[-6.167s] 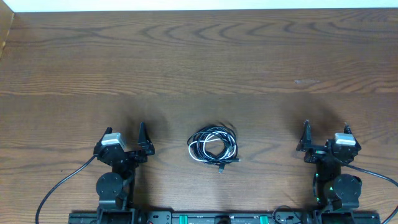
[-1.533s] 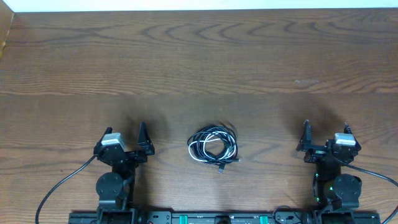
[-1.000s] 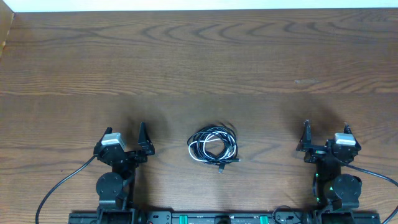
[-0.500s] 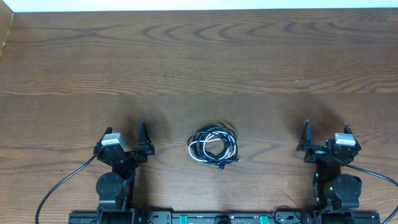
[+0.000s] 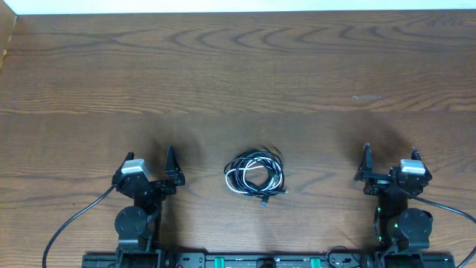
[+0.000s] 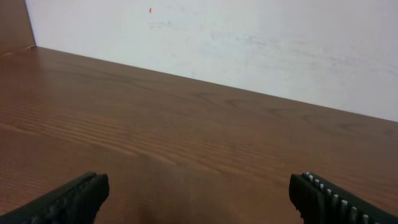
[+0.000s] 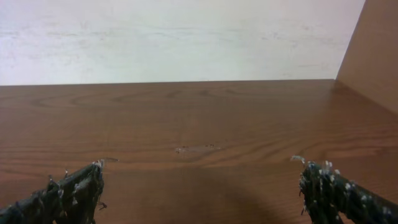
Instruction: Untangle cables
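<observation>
The cables (image 5: 254, 176) lie as one small coiled bundle of black and white cords on the wooden table (image 5: 238, 74), near the front middle, with a plug end poking out at its lower right. My left gripper (image 5: 149, 157) rests well to the left of the bundle, open and empty. My right gripper (image 5: 390, 155) rests well to the right, also open and empty. In the left wrist view the left gripper (image 6: 199, 186) shows only bare wood between its spread fingertips. The right gripper (image 7: 202, 174) shows the same in the right wrist view. The cables are out of both wrist views.
A pale wall (image 6: 249, 43) borders the table's far edge. Wooden side panels stand at the far left (image 6: 15, 25) and far right (image 7: 373, 50). A small scuff (image 5: 366, 97) marks the wood at the right. Thick black arm wires (image 5: 71, 222) trail by the arm bases.
</observation>
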Robot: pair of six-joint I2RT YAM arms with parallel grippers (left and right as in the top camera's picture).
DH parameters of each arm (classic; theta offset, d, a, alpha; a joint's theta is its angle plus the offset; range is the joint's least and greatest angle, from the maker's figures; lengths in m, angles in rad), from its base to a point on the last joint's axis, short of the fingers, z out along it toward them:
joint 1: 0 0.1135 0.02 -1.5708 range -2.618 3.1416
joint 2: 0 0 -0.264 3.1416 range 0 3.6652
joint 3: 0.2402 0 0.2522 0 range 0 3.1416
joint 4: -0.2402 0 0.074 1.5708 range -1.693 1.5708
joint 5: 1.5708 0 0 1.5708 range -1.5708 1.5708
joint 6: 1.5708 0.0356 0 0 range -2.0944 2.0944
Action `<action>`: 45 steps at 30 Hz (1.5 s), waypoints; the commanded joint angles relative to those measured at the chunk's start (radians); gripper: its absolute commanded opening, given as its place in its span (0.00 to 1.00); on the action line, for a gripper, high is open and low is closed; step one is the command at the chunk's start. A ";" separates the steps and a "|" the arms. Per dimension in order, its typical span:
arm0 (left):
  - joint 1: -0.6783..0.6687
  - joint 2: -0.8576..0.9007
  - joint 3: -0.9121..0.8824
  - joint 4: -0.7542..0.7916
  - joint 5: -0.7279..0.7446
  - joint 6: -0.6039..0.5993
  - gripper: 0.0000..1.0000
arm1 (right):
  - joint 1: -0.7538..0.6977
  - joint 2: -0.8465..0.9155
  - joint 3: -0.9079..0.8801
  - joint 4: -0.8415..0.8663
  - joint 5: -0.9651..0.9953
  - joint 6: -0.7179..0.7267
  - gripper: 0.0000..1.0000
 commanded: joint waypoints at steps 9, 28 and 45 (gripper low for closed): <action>0.005 -0.003 -0.013 -0.048 -0.014 -0.005 0.98 | -0.005 -0.003 -0.003 -0.001 0.005 -0.014 0.99; 0.005 -0.003 -0.013 -0.047 -0.014 -0.005 0.98 | -0.005 -0.003 -0.003 -0.001 0.005 -0.014 0.99; 0.005 -0.003 -0.011 -0.013 0.085 -0.006 0.98 | -0.005 -0.003 -0.003 -0.006 -0.040 0.004 0.99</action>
